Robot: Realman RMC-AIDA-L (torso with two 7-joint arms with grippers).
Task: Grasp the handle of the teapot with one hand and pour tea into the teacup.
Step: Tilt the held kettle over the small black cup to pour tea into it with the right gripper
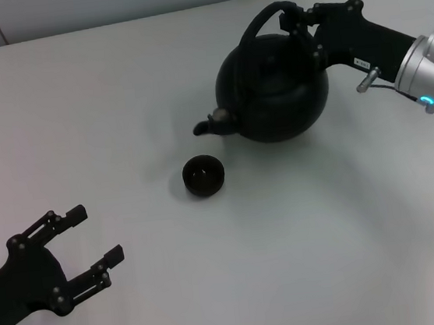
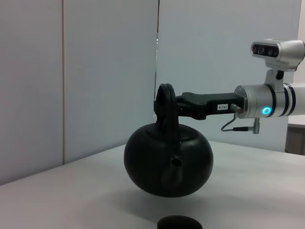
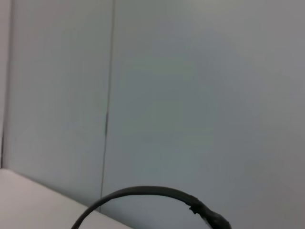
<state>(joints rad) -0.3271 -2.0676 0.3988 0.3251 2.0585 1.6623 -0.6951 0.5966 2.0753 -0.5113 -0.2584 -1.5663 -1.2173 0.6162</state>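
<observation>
The large black teapot point(image 1: 275, 89) is at the back right of the white table, its short spout point(image 1: 207, 126) pointing toward the robot's left, just behind the teacup. My right gripper point(image 1: 292, 19) is shut on the top of the arched handle point(image 1: 258, 24). In the left wrist view the teapot point(image 2: 167, 164) seems to hang slightly above the table, upright, with the right gripper point(image 2: 164, 107) clamped on the handle point(image 2: 167, 102). The small black teacup point(image 1: 203, 175) stands in front of the spout and shows partly in the left wrist view point(image 2: 180, 223). An arc of the handle point(image 3: 143, 193) shows in the right wrist view.
My left gripper point(image 1: 100, 234) is open and empty near the front left of the white table point(image 1: 330, 259), well away from the teacup. A pale wall point(image 2: 95, 71) stands behind the table.
</observation>
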